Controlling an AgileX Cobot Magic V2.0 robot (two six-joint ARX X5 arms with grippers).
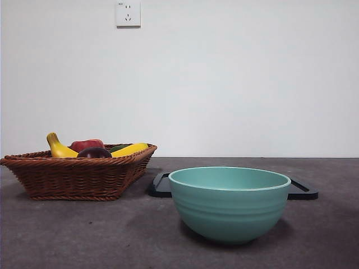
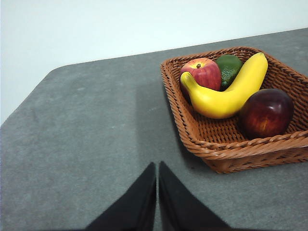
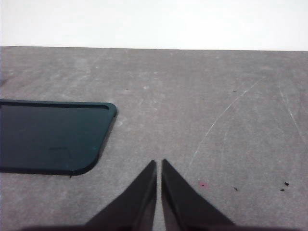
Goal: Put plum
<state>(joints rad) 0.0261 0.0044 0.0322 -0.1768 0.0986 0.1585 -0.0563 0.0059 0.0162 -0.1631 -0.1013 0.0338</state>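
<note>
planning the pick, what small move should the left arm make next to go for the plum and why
Probably open the left gripper and ease it toward the plum. Its fingers sit pressed together over bare table, short of the wicker basket, holding nothing. The plum lies by the middle of the basket's near side beside the banana, uncovered, so it looks reachable from above. The right gripper waits near the dark tray.

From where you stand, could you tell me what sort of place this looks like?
Probably an indoor robot test bench, not a real kitchen: a bare grey table against a plain white wall with one socket, and a staged wicker basket of fruit beside a teal bowl.
</note>
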